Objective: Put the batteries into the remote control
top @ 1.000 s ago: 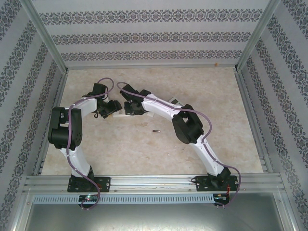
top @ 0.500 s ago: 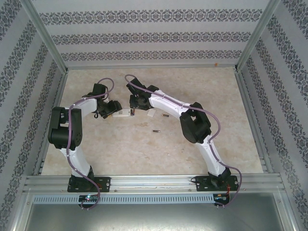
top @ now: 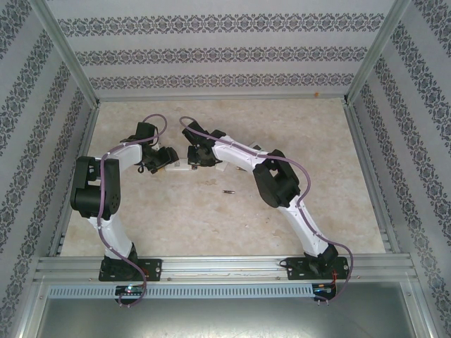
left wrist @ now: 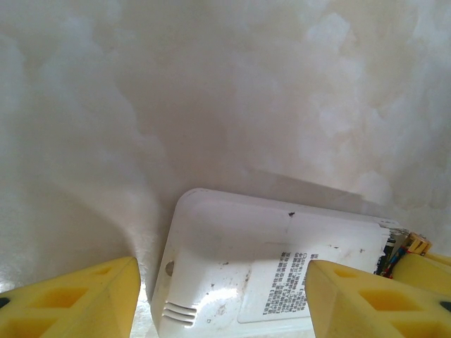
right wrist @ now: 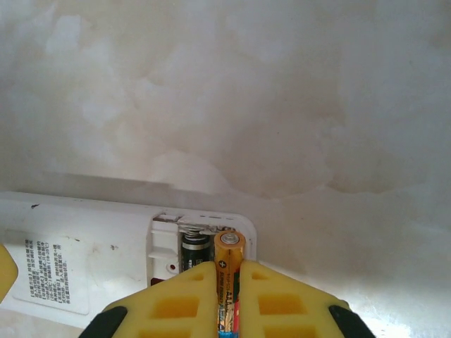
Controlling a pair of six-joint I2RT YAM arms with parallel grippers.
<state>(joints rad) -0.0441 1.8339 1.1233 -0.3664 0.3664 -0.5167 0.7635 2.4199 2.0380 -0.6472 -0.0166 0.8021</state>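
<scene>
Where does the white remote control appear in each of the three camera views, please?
Top external: remote control between the two end effectors, table centre.
Left wrist: bottom centre, its back up, between the yellow fingers.
Right wrist: lower left, battery bay open.
Shared landmark: the remote's printed label.

Table (top: 176, 211): cream, mottled beige marbling. Walls (top: 225, 53): white, banded with dark floral stripes. Remote control (left wrist: 282, 260): white, printed with a black-text label. Batteries: one orange and black (right wrist: 227, 282), one black (right wrist: 196, 251), one dark (top: 228, 191). Fingers (right wrist: 176, 303): yellow. Arms (top: 236, 156): white and black, purple cabled.
</scene>
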